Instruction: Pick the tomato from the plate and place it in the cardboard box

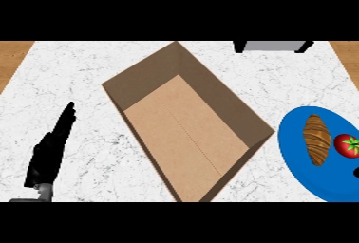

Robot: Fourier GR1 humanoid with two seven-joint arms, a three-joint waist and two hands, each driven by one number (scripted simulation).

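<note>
A red tomato (347, 145) with a green stalk lies on the blue plate (303, 167) at the right edge, beside a croissant (317, 139). The open cardboard box (188, 127) stands in the middle of the counter, set at a slant, with nothing in it. My left hand (49, 151) rests at the lower left, well left of the box, fingers straight and pointing away from me. Only a small black tip of my right hand (356, 172) shows at the right edge, just below the tomato and apart from it.
The white marble counter (84, 76) runs to wooden strips at both far corners. A grey and black appliance (273, 46) stands at the far edge, right of the box's far corner.
</note>
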